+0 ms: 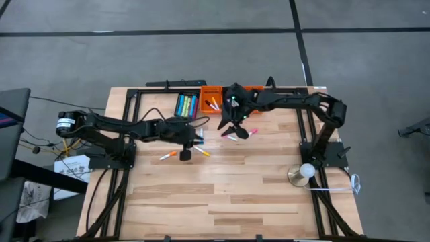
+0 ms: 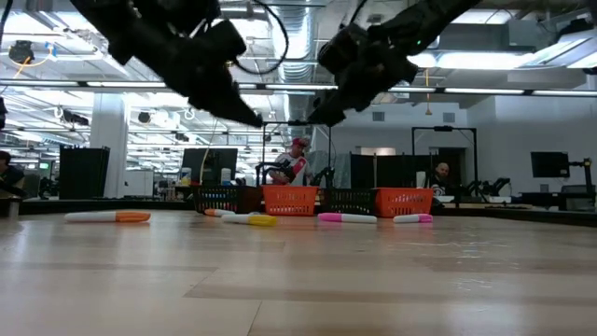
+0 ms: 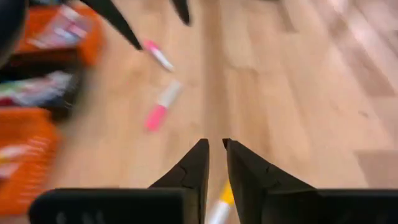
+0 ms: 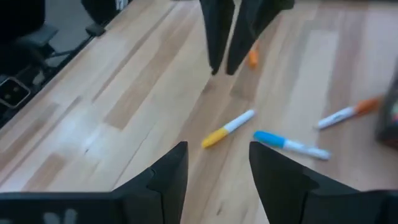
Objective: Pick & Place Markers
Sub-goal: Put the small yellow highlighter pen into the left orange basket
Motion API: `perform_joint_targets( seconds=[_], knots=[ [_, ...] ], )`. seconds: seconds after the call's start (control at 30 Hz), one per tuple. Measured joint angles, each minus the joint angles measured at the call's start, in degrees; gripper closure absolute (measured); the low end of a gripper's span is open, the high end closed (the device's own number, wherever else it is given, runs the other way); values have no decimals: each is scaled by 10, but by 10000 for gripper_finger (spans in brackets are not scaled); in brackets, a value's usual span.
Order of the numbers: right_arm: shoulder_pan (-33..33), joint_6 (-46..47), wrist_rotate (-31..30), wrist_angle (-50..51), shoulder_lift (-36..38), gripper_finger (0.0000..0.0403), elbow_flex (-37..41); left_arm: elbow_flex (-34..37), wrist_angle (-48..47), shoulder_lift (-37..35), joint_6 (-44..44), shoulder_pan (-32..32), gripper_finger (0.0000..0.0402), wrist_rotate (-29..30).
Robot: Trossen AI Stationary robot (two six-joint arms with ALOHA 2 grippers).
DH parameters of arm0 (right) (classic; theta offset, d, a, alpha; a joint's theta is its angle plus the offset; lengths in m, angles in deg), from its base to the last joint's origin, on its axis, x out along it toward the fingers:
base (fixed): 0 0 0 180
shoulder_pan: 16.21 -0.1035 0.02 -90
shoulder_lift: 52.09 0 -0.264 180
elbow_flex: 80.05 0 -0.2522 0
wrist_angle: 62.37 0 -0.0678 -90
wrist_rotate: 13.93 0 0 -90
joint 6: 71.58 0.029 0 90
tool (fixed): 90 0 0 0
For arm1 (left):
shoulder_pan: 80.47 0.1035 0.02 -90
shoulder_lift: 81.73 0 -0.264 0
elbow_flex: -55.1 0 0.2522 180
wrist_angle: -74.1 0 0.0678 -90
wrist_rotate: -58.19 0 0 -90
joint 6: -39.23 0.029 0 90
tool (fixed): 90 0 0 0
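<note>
Pale wood-plank table point(image 1: 222, 195) on a grey concrete floor point(image 1: 201, 54), black frame rails point(image 1: 131, 107) along both sides.

Left gripper point(image 1: 186, 154) held above the boards near mid-table, jaws nearly together with only a slit between, nothing in them. Just past its tips, a yellow marker point(image 3: 222, 205) on the wood; off to one side, an orange marker point(image 1: 168, 155).

Right gripper point(image 1: 233, 128) also clear of the surface, jaws partly open, empty. Close below and just beside its tips, two pink markers point(image 1: 236, 135) flat on the planks. Beyond its open jaws in the right wrist view, a blue marker point(image 4: 291, 144) near the yellow one, with the other arm's closed fingers farther on.

Behind both grippers, at the far table edge: a black bin point(image 1: 187, 105) packed with markers, an orange bin point(image 1: 211, 98) with several more, a second orange bin point(image 1: 254, 88) partly hidden under the right arm.

Seen level across the table: markers lying loose in a row, bins behind. Room beyond: open hall with ceiling ducts point(image 2: 308, 37), strip lights, dark monitors point(image 2: 550, 164), seated people point(image 2: 297, 161) far off.
</note>
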State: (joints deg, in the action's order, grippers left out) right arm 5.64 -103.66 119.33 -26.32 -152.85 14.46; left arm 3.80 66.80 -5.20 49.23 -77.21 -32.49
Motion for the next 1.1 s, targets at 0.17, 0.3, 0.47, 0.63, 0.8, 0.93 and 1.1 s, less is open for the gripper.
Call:
perform_joint_targets(
  seconds=[0.17, 0.3, 0.47, 0.63, 0.8, 0.93, 1.1],
  knots=[
    [-6, -24, 2, 41, -34, 249, 0, 21, 12, 55, -19, 0, 329, -26],
    [-8, -29, 5, 51, -52, 250, 0, 25, 42, 114, -23, 0, 312, -30],
    [-8, -30, 10, 52, -55, 247, 0, 25, 59, 144, -30, 2, 294, -39],
    [-8, -30, 34, 55, -53, 246, 0, 24, 60, 144, -41, 3, 288, -47],
    [-8, -38, 34, 64, -53, 249, 0, 24, 61, 163, -41, 3, 289, -48],
    [-8, -40, 34, 64, -53, 250, 0, 24, 60, 189, -41, 15, 289, -49],
    [-8, -43, 39, 65, -53, 246, 0, 23, 68, 212, -46, 36, 289, -69]
  ],
)
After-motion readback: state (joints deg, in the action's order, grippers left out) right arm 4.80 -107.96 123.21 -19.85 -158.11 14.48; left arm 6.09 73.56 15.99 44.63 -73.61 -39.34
